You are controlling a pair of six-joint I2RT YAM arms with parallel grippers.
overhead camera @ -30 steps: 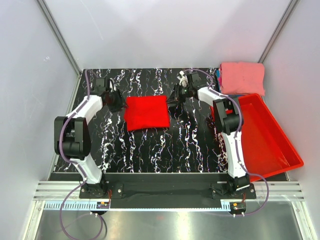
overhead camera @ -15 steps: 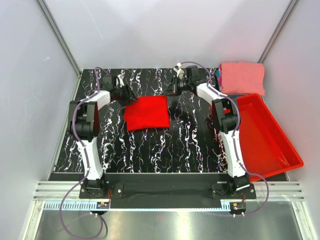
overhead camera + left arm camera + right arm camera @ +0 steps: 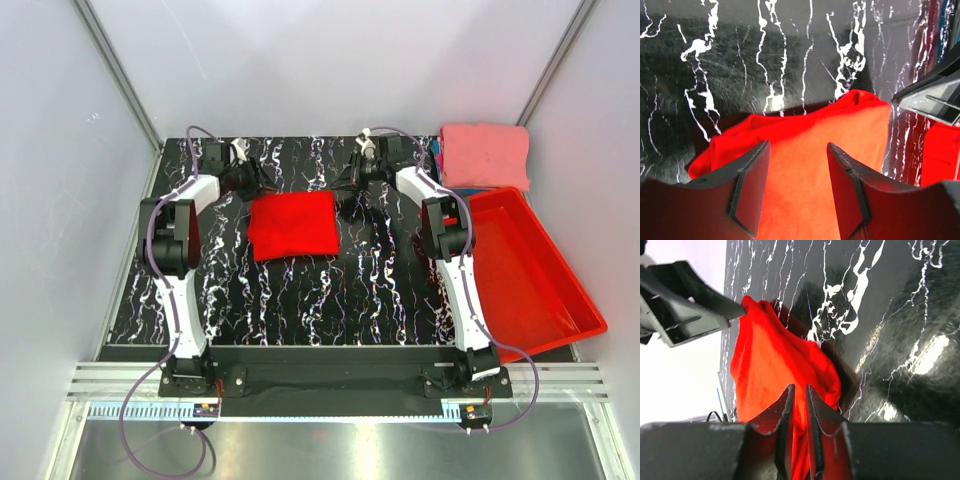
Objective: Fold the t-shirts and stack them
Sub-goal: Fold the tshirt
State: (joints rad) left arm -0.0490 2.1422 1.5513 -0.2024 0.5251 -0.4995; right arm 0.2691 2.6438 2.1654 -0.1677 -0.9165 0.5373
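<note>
A bright red t-shirt (image 3: pixel 293 225) lies folded flat in a square on the black marbled table. My left gripper (image 3: pixel 250 181) hovers just beyond its far left corner, open and empty; in the left wrist view (image 3: pixel 797 146) the red shirt (image 3: pixel 805 150) shows between the wide fingers. My right gripper (image 3: pixel 350 188) is just off the far right corner. Its jaws (image 3: pixel 799 388) are closed to a thin slit, above the red cloth (image 3: pixel 770 365), with nothing seen gripped. A folded salmon-pink shirt (image 3: pixel 485 155) lies at the back right, on a blue one (image 3: pixel 438 152).
A rigid red plastic bin (image 3: pixel 535 275) sits tilted at the right edge of the table, next to the right arm. White walls enclose the table on three sides. Each wrist view shows the other gripper beyond the shirt: the right gripper (image 3: pixel 935 95) and the left gripper (image 3: pixel 685 300).
Both grippers have drawn back from the red shirt's side edges toward its far corners. The left arm's elbow swung down and in. The shirt stays flat in place.
</note>
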